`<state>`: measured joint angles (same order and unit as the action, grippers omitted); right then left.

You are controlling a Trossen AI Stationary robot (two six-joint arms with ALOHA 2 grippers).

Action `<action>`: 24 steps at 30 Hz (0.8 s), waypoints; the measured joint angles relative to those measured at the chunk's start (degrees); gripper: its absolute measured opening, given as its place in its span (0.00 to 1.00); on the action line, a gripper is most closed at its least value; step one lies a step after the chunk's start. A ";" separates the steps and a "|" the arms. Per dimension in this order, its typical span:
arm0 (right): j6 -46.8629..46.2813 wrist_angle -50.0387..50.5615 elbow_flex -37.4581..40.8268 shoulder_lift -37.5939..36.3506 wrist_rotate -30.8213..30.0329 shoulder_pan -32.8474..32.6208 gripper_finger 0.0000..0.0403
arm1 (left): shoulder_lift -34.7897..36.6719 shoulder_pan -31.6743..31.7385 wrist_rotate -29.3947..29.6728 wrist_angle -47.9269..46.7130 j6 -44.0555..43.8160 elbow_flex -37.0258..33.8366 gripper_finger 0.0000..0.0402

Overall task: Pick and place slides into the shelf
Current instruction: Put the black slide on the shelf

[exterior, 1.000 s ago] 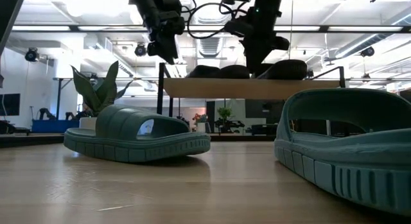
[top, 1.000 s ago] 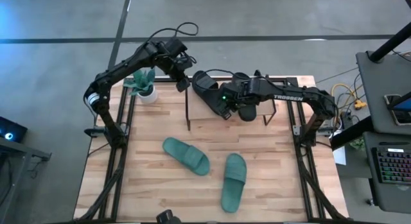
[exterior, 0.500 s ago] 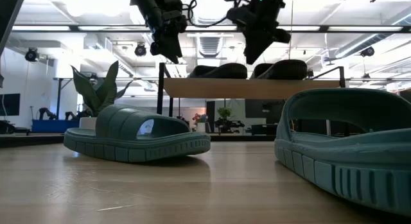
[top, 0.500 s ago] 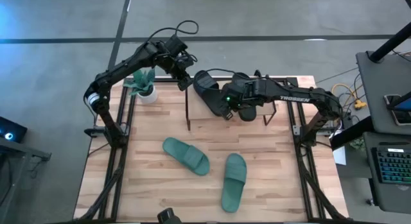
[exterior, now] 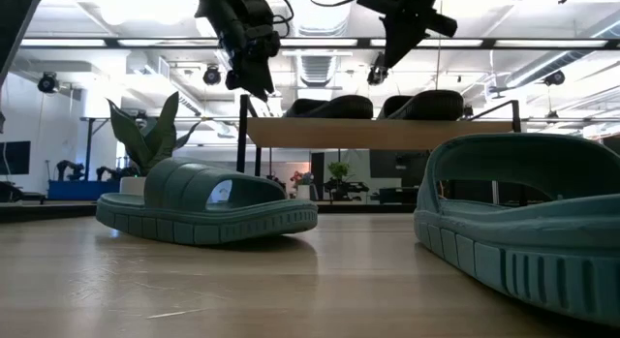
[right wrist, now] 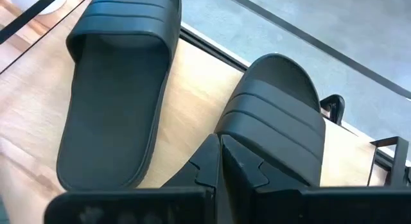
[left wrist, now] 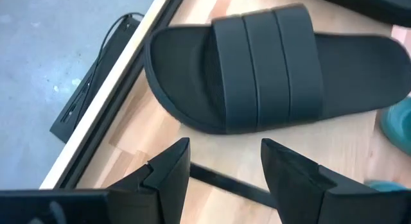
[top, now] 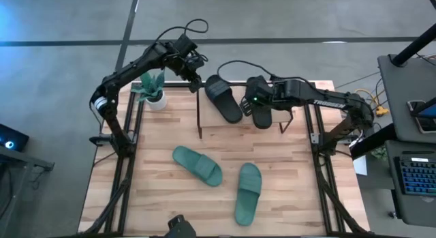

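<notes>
Two black slides lie side by side on the shelf's point(exterior: 378, 133) light top board: one point(top: 223, 98) toward the left, one point(top: 263, 108) toward the right, soles down. Two teal slides point(top: 197, 164) point(top: 248, 194) lie flat on the table nearer the front. My right gripper point(top: 248, 103) hangs shut above the shelf top, between the black pair, clear of both in the low view point(exterior: 387, 57). My left gripper point(top: 196, 81) is open above the shelf's far left corner; its wrist view shows the left black slide point(left wrist: 270, 70) just beyond the fingers.
A small potted plant point(top: 153, 91) stands at the table's far left corner, next to the left arm. The shelf's thin black legs point(top: 199, 122) stand on the table's far half. Bare wood lies between the shelf and the teal slides. A desk with a keyboard point(top: 415, 176) stands to the right.
My right gripper has risen from between the black slides on the shelf top and drawn back toward the table's right; it now hangs well above them. Both black slides stay on the top board. The left arm has hardly moved.
</notes>
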<state>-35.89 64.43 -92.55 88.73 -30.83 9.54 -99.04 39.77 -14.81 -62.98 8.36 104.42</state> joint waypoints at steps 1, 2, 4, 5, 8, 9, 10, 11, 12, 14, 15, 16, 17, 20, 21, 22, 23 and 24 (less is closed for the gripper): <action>0.21 0.00 0.00 0.09 -0.23 0.00 0.02 | -0.39 0.03 -0.95 0.63 -0.02 0.06 0.44; 0.41 0.02 0.00 0.10 -0.31 0.00 0.02 | -0.86 0.16 -2.10 0.68 0.00 0.07 0.44; 1.27 -0.04 0.00 0.16 -0.33 0.21 0.02 | -2.08 0.15 -2.71 1.33 0.26 0.04 0.44; 1.47 -0.09 0.00 0.19 -0.35 0.22 0.02 | -2.63 0.14 -2.72 1.89 0.66 0.04 0.44; 1.59 -0.04 0.02 0.22 -0.66 0.32 0.02 | -4.38 0.13 -2.71 1.53 1.12 0.04 0.44; 1.86 -0.02 0.03 0.23 -0.76 0.35 0.02 | -4.92 0.13 -2.57 1.49 1.35 0.04 0.44; 1.91 0.03 0.02 0.22 -0.79 0.35 0.02 | -5.36 0.16 -2.25 1.20 1.73 0.04 0.44; 1.93 0.08 0.02 0.21 -0.83 0.37 0.02 | -5.73 0.26 -1.25 0.95 2.35 0.04 0.44; 1.97 0.08 0.02 0.21 -0.85 0.37 0.02 | -5.86 0.26 0.04 1.00 2.72 0.04 0.44; 1.98 0.18 0.04 0.21 -0.85 0.37 0.02 | -5.88 0.51 3.08 1.05 3.41 0.04 0.44; 2.00 0.23 0.04 0.21 -0.85 0.37 0.02 | -5.86 0.70 4.19 1.08 4.07 0.07 0.44; 2.04 0.25 0.04 0.21 -0.85 0.37 0.02 | -5.86 0.94 5.00 1.05 4.37 0.25 0.44; 2.09 0.25 0.04 0.21 -0.85 0.37 0.02 | -5.88 1.28 5.23 1.07 4.48 0.47 0.44; 2.09 0.26 0.07 0.21 -0.78 0.61 0.02 | -5.86 2.46 5.27 2.33 4.52 0.66 0.44; 2.09 0.23 0.07 0.22 -0.76 0.72 0.02 | -5.86 2.97 5.27 2.86 4.55 0.57 0.44; 2.09 0.23 0.07 0.23 -0.72 0.94 0.02 | -5.86 3.49 5.26 3.07 4.55 0.50 0.44; 2.09 0.24 0.07 0.23 -0.69 1.14 0.02 | -5.86 4.06 5.26 3.29 4.55 0.41 0.44; 2.09 0.21 0.07 0.23 -0.50 1.42 0.02 | -5.86 4.64 5.25 3.80 4.55 0.37 0.44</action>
<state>-33.80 64.64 -92.49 88.97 -31.33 10.96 -104.90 44.41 -9.56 -59.18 12.91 104.79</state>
